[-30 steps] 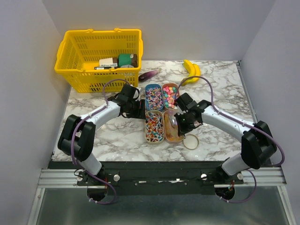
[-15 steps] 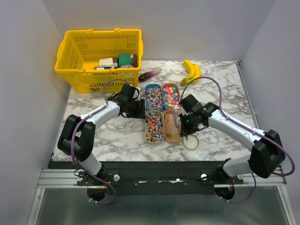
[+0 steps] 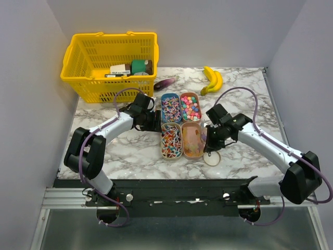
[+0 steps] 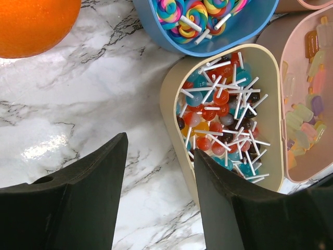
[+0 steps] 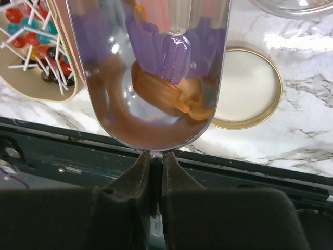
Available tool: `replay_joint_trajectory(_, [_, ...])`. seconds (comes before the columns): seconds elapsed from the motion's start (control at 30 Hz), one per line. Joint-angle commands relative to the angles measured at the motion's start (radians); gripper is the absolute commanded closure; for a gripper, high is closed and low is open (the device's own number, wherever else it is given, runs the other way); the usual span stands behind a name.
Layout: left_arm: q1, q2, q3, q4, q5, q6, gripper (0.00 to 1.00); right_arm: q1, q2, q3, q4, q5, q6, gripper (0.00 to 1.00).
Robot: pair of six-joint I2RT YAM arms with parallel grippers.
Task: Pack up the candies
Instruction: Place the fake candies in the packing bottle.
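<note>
The candies fill four small trays mid-table: swirl lollipops in a blue tray (image 3: 170, 108), bright sweets in a brown tray (image 3: 190, 106), white-stick lollipops in a beige tray (image 3: 171, 140) (image 4: 223, 114), and gummies in a pink tray (image 3: 192, 139) (image 4: 307, 104). My right gripper (image 3: 209, 140) (image 5: 155, 156) is shut on the handle of a metal scoop (image 5: 148, 78). The scoop carries a purple candy (image 5: 174, 57) and an orange one (image 5: 158, 94) just right of the pink tray. My left gripper (image 3: 157, 121) (image 4: 161, 148) stands open, with one finger over the beige tray's rim.
A gold-rimmed lid (image 3: 212, 157) (image 5: 247, 88) lies near the right gripper. An orange fruit (image 4: 31, 21) sits left of the blue tray. Bananas (image 3: 212, 79), a purple item (image 3: 165, 83) and a yellow basket (image 3: 109, 65) stand at the back.
My right gripper has drawn the scoop rightward off the pink tray, its arm swinging out to the right. The left arm has stayed put.
</note>
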Motion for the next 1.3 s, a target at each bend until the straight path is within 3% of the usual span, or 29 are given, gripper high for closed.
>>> replay_joint_trajectory(0.0, [0.005, 0.012, 0.029, -0.004, 0.023, -0.008, 0.37, -0.052, -0.043, -0.014, -0.024, -0.037, 0.061, 0.99])
replay_joint_trajectory(0.13, [0.005, 0.012, 0.032, -0.007, 0.023, -0.008, 0.37, -0.089, -0.052, -0.043, -0.016, -0.077, 0.070, 0.99])
replay_joint_trajectory(0.8, [0.005, 0.009, 0.035, -0.019, 0.017, -0.008, 0.37, -0.370, -0.091, -0.220, 0.193, -0.558, 0.237, 0.99])
replay_joint_trajectory(1.27, [0.006, 0.006, 0.047, -0.025, 0.003, -0.007, 0.37, -0.465, -0.143, -0.264, 0.305, -0.689, 0.426, 0.99])
